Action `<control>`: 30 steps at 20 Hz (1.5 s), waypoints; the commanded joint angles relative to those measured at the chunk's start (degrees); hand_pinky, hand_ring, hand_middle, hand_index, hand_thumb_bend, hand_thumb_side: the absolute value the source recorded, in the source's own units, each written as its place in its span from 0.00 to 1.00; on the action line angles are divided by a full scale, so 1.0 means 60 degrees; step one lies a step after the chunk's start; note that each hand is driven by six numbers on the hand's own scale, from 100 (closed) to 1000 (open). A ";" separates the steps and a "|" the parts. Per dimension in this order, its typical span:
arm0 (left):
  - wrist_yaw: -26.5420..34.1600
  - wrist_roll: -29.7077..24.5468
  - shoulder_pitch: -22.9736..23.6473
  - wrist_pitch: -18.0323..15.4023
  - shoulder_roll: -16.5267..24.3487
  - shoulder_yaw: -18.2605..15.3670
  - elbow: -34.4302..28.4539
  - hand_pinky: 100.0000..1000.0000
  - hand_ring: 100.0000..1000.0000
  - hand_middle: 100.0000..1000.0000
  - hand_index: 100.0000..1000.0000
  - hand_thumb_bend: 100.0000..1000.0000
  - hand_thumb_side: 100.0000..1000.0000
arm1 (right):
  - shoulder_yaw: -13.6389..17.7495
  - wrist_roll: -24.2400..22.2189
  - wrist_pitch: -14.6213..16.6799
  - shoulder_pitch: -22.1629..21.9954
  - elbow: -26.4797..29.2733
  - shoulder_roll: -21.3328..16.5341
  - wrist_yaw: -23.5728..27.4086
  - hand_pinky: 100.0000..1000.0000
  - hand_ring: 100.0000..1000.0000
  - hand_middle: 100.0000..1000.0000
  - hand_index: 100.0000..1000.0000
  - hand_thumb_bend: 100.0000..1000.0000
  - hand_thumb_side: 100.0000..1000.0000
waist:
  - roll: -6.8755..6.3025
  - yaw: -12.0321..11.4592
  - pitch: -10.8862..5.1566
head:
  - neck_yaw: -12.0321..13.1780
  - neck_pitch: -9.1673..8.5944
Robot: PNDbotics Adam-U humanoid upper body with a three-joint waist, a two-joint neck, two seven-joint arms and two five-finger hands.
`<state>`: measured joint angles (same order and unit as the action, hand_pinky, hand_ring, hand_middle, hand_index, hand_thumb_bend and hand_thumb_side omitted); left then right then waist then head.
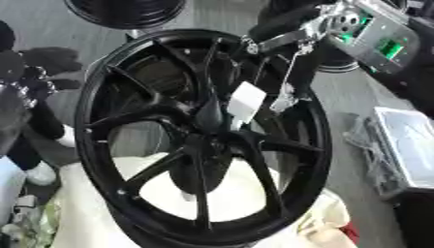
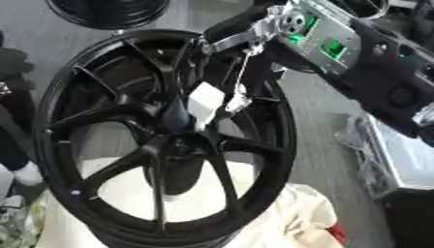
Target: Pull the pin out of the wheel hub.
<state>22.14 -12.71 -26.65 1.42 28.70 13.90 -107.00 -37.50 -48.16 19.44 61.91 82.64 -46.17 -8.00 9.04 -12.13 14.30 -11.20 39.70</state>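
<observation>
The black wheel hub [image 1: 203, 140] lies face up on a pale cloth [image 1: 212, 193], its spokes meeting at a dark centre. A white block on a short stem sits just beside that centre, and a thin silver part of the right hand runs down from the rim's upper edge toward it; this block is probably the pin, though the view is too soft to be sure.

The hub looks heavy and stiff, so it should stay put while a light pin slides out. The best hold is likely on the white block, pulling along its stem.

The right hand [image 2: 254, 29] comes in from the upper right, over the rim's top edge, the forearm angled down across the view. Its fingers are near the white block, open and not closed on it. The left hand is in view at the far left.
</observation>
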 commanded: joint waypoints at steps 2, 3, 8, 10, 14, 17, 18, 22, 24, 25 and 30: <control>0.0031 -0.0020 -0.0148 0.0006 0.0106 -0.0036 -0.0189 0.80 0.85 0.77 0.73 0.14 0.77 | 0.0119 -0.0634 0.0615 0.0106 -0.0030 -0.0186 0.0020 0.84 0.76 0.69 0.78 0.38 0.32 | -0.0094 0.0003 -0.0127 | 0.0001 -0.0012; 0.0028 -0.0023 -0.0148 0.0006 0.0108 -0.0032 -0.0190 0.80 0.85 0.77 0.73 0.14 0.77 | 0.0130 -0.0634 0.0615 0.0102 -0.0025 -0.0191 0.0024 0.84 0.76 0.68 0.77 0.38 0.31 | -0.0094 0.0004 -0.0127 | 0.0004 -0.0010; 0.0018 -0.0030 -0.0143 0.0005 0.0114 -0.0024 -0.0191 0.80 0.85 0.77 0.73 0.14 0.77 | 0.0211 -0.0634 0.0622 0.0121 0.0067 -0.0207 0.0066 0.84 0.75 0.66 0.74 0.38 0.30 | -0.0090 0.0009 -0.0134 | 0.0009 -0.0002; 0.0018 -0.0030 -0.0145 0.0007 0.0114 -0.0022 -0.0191 0.80 0.85 0.77 0.73 0.14 0.77 | 0.0236 -0.0634 0.0617 0.0127 0.0092 -0.0204 0.0103 0.83 0.75 0.64 0.73 0.37 0.28 | -0.0087 0.0006 -0.0135 | 0.0014 -0.0004; 0.0018 -0.0045 -0.0161 0.0013 0.0112 -0.0007 -0.0195 0.80 0.85 0.77 0.73 0.14 0.77 | 0.0232 -0.0634 0.0593 0.0111 0.0044 -0.0197 0.0063 0.83 0.75 0.63 0.72 0.37 0.26 | -0.0084 -0.0011 -0.0123 | 0.0029 -0.0019; 0.0006 -0.0054 -0.0176 0.0021 0.0111 0.0001 -0.0198 0.80 0.85 0.77 0.73 0.14 0.77 | 0.0230 -0.0634 0.0550 0.0105 -0.0040 -0.0178 0.0022 0.83 0.75 0.63 0.72 0.36 0.24 | -0.0085 -0.0024 -0.0104 | 0.0030 -0.0035; 0.0004 -0.0057 -0.0178 0.0024 0.0110 0.0004 -0.0200 0.80 0.85 0.77 0.73 0.14 0.77 | 0.0237 -0.0634 0.0534 0.0108 -0.0061 -0.0170 0.0012 0.83 0.75 0.62 0.72 0.36 0.24 | -0.0086 -0.0027 -0.0099 | 0.0028 -0.0036; 0.0002 -0.0066 -0.0186 0.0025 0.0109 0.0012 -0.0205 0.80 0.85 0.77 0.73 0.14 0.77 | 0.0247 -0.0634 0.0490 0.0110 -0.0140 -0.0142 -0.0036 0.83 0.74 0.62 0.72 0.35 0.19 | -0.0086 -0.0043 -0.0083 | 0.0012 -0.0041; 0.0001 -0.0073 -0.0194 0.0029 0.0107 0.0019 -0.0206 0.80 0.85 0.77 0.73 0.14 0.77 | 0.0244 -0.0634 0.0472 0.0109 -0.0172 -0.0125 -0.0034 0.83 0.74 0.62 0.72 0.34 0.18 | -0.0084 -0.0057 -0.0073 | 0.0014 -0.0054; -0.0001 -0.0078 -0.0199 0.0032 0.0105 0.0025 -0.0208 0.80 0.85 0.77 0.73 0.14 0.77 | 0.0246 -0.0634 0.0462 0.0111 -0.0185 -0.0114 -0.0029 0.83 0.74 0.62 0.71 0.34 0.18 | -0.0084 -0.0065 -0.0068 | 0.0014 -0.0054; -0.0009 -0.0078 -0.0209 0.0038 0.0099 0.0029 -0.0208 0.80 0.85 0.77 0.73 0.14 0.77 | 0.0296 -0.0634 0.0378 0.0138 -0.0195 -0.0077 0.0049 0.82 0.73 0.61 0.70 0.31 0.16 | -0.0079 -0.0087 -0.0054 | 0.0019 -0.0041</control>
<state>22.14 -13.05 -26.82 1.73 28.70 14.30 -107.04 -37.03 -48.83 18.78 61.68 81.46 -45.59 -7.89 9.04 -12.67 14.81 -11.13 39.69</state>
